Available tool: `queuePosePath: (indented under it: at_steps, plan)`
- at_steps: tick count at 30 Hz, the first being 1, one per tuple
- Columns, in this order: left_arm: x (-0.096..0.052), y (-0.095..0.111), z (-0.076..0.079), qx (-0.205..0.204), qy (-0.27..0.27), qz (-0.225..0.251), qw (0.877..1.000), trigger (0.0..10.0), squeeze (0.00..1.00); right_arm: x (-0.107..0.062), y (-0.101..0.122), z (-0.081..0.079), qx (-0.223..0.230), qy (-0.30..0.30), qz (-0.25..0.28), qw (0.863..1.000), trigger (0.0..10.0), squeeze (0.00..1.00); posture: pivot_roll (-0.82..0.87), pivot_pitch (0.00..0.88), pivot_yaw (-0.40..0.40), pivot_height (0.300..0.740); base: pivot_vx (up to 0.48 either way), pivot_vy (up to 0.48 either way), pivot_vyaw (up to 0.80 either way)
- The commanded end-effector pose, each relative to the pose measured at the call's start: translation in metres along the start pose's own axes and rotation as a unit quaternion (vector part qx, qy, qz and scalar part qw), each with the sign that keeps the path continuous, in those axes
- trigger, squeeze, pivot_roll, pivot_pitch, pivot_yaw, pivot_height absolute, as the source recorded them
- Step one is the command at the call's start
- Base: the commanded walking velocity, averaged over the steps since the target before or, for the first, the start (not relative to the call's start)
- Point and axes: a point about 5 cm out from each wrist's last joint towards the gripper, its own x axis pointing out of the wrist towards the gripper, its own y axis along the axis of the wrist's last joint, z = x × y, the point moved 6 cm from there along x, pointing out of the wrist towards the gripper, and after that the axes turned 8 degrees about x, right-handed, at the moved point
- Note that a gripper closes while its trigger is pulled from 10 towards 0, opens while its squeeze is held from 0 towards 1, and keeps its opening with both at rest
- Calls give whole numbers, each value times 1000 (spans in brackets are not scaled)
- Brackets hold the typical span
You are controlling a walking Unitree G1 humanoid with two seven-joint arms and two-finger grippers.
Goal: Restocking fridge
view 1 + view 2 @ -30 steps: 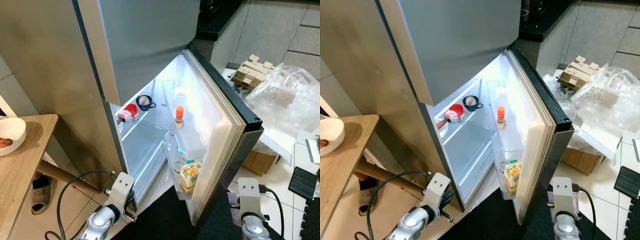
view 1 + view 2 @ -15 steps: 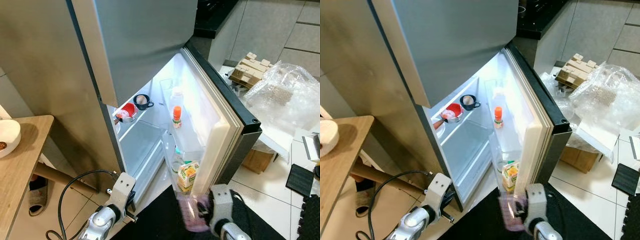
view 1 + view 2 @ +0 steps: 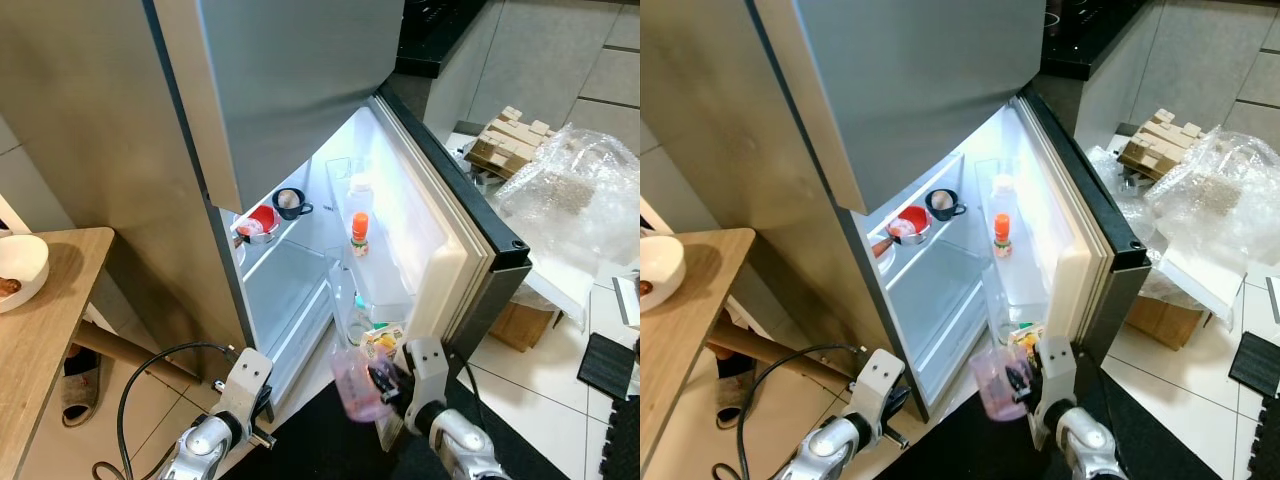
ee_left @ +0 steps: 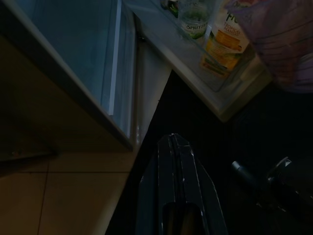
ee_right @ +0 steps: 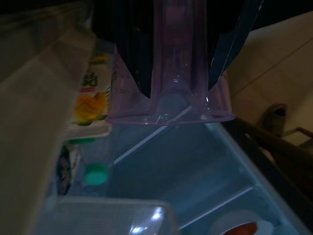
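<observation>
- Right gripper has its fingers clamped on a clear pink cup, held low before the open fridge, beside the door bin
- Cup looks light, thin, slick: hold its wall gently
- Left gripper idle, fingers closed
- Tiled floor cluttered; tabletop at left

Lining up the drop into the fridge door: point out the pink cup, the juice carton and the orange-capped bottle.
pink cup (image 3: 996, 381): right eye view, on its translucent side wall, held by the right gripper.
juice carton (image 4: 222, 45): left wrist view, on its orange printed front.
orange-capped bottle (image 3: 359, 226): left eye view, on the orange cap.
</observation>
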Motion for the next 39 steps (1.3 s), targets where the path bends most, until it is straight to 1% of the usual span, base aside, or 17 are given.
queuePosePath:
  at_steps: [1,5,8,11,13,16,17,19,21,22,23,24,25,29,34,35,39]
  plan:
    - [0,-2,2,1,-1,-4,1000,10000,0,-2,1,5,-3,-15,6,1000,10000,0,-131,61,6,740,0,0,0]
    - [0,-4,2,0,0,-5,1000,10000,0,-7,4,19,-13,-46,12,999,10000,0,-132,62,7,740,0,0,0]
    - [-1,-6,2,1,0,-7,1000,10000,0,-14,3,36,-21,-88,11,996,10000,0,-134,64,10,740,0,0,0]
    - [-1,-6,1,2,0,-8,1000,10000,0,-16,3,40,-20,-98,11,995,10000,0,-134,64,11,740,0,0,0]
    - [-1,-6,1,2,0,-8,1000,10000,0,-23,3,55,-17,-134,12,991,10000,0,-133,64,13,740,0,0,0]
    - [-1,-5,0,3,0,-7,1000,10000,0,-41,3,86,-23,-211,10,977,10000,0,-133,64,16,740,0,0,0]
    - [-1,-5,0,3,0,-7,1000,10000,0,-41,3,86,-23,-211,10,977,10000,0,-133,64,16,740,0,0,0]
    - [-1,-5,0,4,-1,-8,1000,10000,0,-51,2,101,-21,-248,4,968,10000,0,-133,64,16,740,0,0,0]
    - [-1,-6,0,5,-1,-8,1000,10000,0,-66,0,120,-43,-295,-10,955,10000,0,-132,65,19,740,0,0,0]
    - [-1,-6,0,6,-2,-8,1000,10000,0,-74,-1,130,-60,-324,-21,944,10000,0,-132,65,19,740,0,0,0]
    - [-2,-6,0,6,-2,-9,1000,10000,0,-83,0,139,-61,-348,-20,935,10000,0,-131,65,19,740,0,0,0]
    - [-2,-6,0,6,-2,-9,1000,10000,0,-83,0,139,-61,-348,-20,935,10000,0,-131,65,19,740,0,0,0]
    - [-2,-6,-1,6,-2,-9,1000,10000,0,-91,-1,147,-53,-370,-19,927,10000,0,-132,66,20,740,0,0,0]
    - [-2,-7,-1,7,-2,-10,1000,10000,0,-91,-2,145,-53,-364,-20,929,10000,0,-132,66,20,740,0,0,0]
    - [-2,-7,-1,8,-3,-11,1000,10000,0,-78,-11,126,-48,-336,-24,940,10000,0,-130,66,21,740,0,0,0]
    - [-2,-7,-1,8,-3,-11,1000,10000,0,-78,-11,126,-48,-336,-24,940,10000,0,-130,66,21,740,0,0,0]
    - [-1,-7,-1,9,-2,-12,1000,10000,0,-68,-16,113,-53,-317,-35,946,10000,0,-126,64,20,740,0,0,0]
